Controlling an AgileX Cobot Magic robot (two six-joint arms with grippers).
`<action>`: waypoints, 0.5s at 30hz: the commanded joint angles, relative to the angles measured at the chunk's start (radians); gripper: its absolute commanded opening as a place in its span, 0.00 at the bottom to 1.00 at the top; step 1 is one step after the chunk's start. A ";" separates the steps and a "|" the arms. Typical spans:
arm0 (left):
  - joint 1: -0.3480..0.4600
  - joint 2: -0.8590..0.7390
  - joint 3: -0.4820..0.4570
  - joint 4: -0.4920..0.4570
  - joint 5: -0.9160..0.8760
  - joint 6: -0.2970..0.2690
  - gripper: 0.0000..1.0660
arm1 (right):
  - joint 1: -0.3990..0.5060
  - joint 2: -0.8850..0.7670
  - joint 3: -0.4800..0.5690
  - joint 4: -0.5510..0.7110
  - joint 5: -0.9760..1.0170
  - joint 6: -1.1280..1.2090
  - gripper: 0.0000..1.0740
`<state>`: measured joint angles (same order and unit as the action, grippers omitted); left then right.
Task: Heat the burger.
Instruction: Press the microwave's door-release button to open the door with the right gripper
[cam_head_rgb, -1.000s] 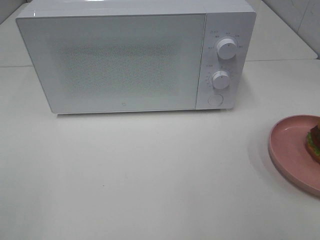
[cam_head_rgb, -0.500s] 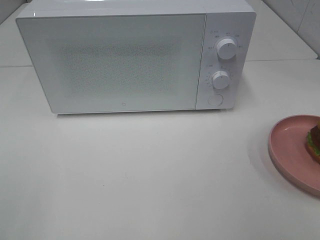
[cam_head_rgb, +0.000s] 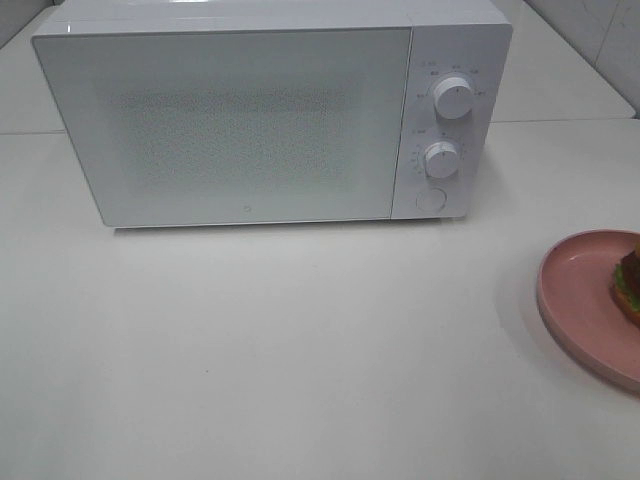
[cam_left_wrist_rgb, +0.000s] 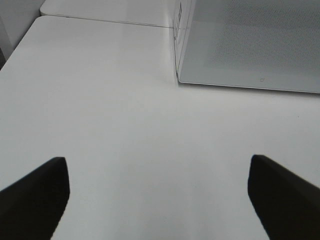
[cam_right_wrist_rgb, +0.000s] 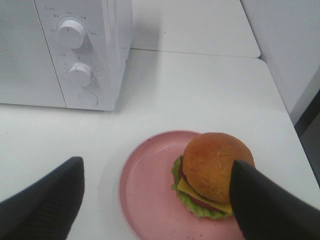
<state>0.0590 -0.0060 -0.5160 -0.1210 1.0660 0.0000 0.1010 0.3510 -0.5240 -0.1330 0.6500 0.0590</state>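
White tabletop (cam_head_rgb: 300, 350) under me, the microwave (cam_head_rgb: 230, 125) standing door-shut toward its back edge; near the right edge sits the pink plate (cam_right_wrist_rgb: 150, 192), and the burger (cam_right_wrist_rgb: 215, 167) rests on it, bun up, on the side nearer that edge. My right gripper (cam_right_wrist_rgb: 156, 170) hangs over the plate, jaws spread wide, clasping nothing; my left gripper (cam_left_wrist_rgb: 157, 161) is spread wide too, over tabletop before the microwave's front left corner.
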 joint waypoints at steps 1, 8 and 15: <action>0.002 -0.016 0.001 -0.004 0.001 0.000 0.83 | -0.007 0.072 -0.006 -0.001 -0.109 -0.006 0.71; 0.002 -0.016 0.001 -0.004 0.001 0.000 0.83 | -0.007 0.197 -0.006 -0.001 -0.236 -0.006 0.70; 0.002 -0.016 0.001 -0.004 0.001 0.000 0.83 | -0.007 0.375 -0.006 -0.001 -0.418 -0.005 0.57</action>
<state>0.0590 -0.0060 -0.5160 -0.1210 1.0660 0.0000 0.1010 0.7000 -0.5240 -0.1330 0.2770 0.0590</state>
